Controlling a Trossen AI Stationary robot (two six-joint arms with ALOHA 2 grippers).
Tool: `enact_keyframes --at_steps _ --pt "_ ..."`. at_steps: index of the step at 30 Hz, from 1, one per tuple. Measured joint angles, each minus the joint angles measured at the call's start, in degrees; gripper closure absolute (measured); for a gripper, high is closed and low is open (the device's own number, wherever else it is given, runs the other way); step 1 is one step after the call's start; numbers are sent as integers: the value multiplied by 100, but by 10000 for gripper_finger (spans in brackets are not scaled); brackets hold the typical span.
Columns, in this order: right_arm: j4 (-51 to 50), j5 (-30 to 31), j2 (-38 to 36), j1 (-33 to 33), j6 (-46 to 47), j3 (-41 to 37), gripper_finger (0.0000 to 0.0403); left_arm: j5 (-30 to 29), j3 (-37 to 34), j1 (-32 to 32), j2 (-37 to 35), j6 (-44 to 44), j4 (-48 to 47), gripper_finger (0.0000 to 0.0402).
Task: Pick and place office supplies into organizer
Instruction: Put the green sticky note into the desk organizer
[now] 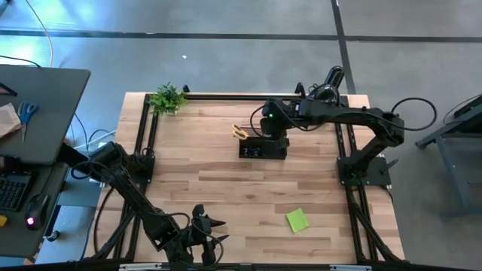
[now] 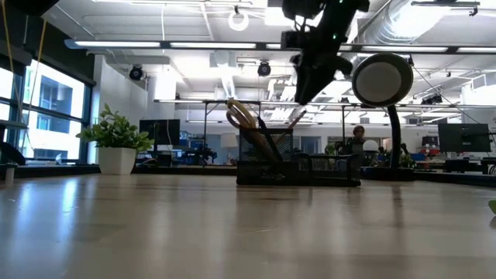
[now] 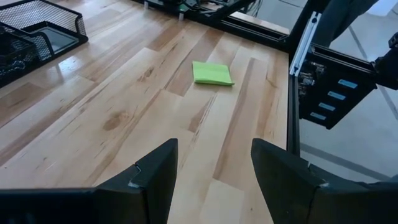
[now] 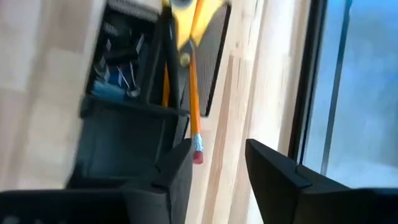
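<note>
The black mesh organizer (image 1: 263, 148) stands at the table's far middle. Its taller section (image 2: 263, 147) holds yellow-handled scissors (image 4: 194, 15) and orange pencils (image 4: 193, 93), which lean out of it. A lower compartment holds binder clips (image 4: 121, 59) and a small blue block (image 4: 109, 90). My right gripper (image 4: 217, 165) hangs open just above the organizer, slanting down, one pencil's pink eraser end (image 4: 197, 154) beside one finger. The lime-green sticky-note pad (image 1: 297, 220) lies flat at the near right. My left gripper (image 1: 207, 229) waits open by the near edge. My right gripper stands open with the pencil's eraser end (image 4: 197, 154) right beside the inner side of one finger (image 4: 177, 168). I cannot tell whether they touch. The pencil leans with its lower end down in the organizer's taller section.
A small green plant (image 1: 167, 98) sits at the far left corner and a black domed lamp (image 1: 331, 79) behind the organizer at the far right. Black frame rails (image 1: 346, 143) line the table's sides. Bare wood lies between the organizer and the sticky pad.
</note>
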Motion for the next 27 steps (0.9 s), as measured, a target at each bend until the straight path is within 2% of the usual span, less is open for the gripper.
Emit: enact_keyframes --at_steps 7,12,15,19,27 --pt "-363 -129 -573 288 827 318 259 -10 2 0 21 -18 50 208" --pt "-739 -809 -938 582 1591 268 259 -22 2 -4 176 -11 188 208" --pt "-768 -1140 -1054 896 1815 6 259 -27 2 -2 279 -28 293 208" --pt "-680 -1140 -1169 1377 2108 -460 259 -3 2 -3 315 -41 487 208" --pt "107 -1585 -1305 2313 3103 -1781 259 -2 2 20 315 188 564 208"
